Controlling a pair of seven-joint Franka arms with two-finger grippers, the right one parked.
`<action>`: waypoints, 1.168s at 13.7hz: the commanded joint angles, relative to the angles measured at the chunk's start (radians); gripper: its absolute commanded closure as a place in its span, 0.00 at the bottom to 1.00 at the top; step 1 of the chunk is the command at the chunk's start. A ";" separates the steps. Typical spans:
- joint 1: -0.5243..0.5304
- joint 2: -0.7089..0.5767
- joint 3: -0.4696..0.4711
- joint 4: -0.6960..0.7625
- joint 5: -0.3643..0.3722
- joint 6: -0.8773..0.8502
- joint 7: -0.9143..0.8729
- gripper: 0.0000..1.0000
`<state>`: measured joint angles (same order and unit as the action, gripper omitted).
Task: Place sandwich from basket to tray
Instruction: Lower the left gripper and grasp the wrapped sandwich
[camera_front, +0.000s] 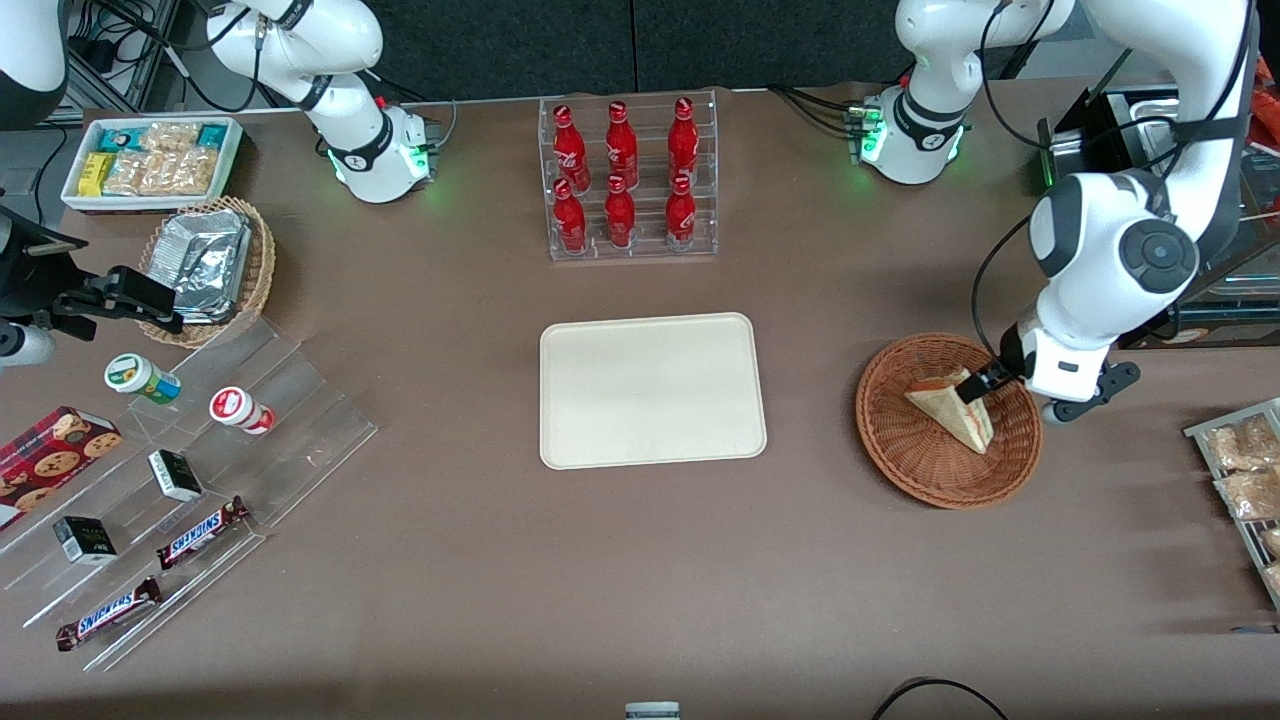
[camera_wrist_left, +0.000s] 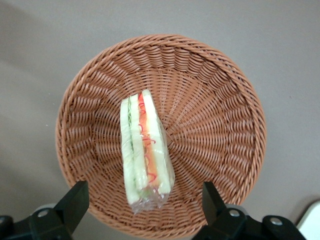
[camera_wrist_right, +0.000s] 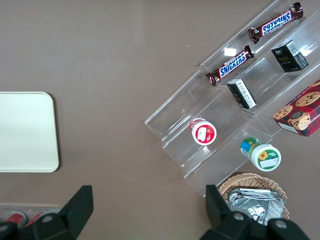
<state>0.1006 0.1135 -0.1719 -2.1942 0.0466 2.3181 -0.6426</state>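
One open end effector (camera_wrist_left: 145, 205) above basketed sandwich (camera_wrist_left: 145, 152).

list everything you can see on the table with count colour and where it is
sandwich: 1, pale bread, in the basket
basket: 1, reddish-brown, toward the working arm's end
tray: 1, cream, mid-table
bottles: 6, red, in a clear rack, farther from the front camera than the tray
chocolate bars: 2, brown, on a clear stand toward the parked arm's end
foil basket: 1, tan, beside that stand
gripper: 1, black jaws open, over the sandwich
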 joint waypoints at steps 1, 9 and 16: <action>-0.002 0.043 -0.005 -0.007 0.055 0.043 -0.118 0.00; -0.016 0.115 -0.005 -0.044 0.059 0.106 -0.224 0.00; -0.009 0.153 -0.003 -0.039 0.059 0.095 -0.238 1.00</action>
<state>0.0909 0.2597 -0.1751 -2.2333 0.0879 2.4026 -0.8514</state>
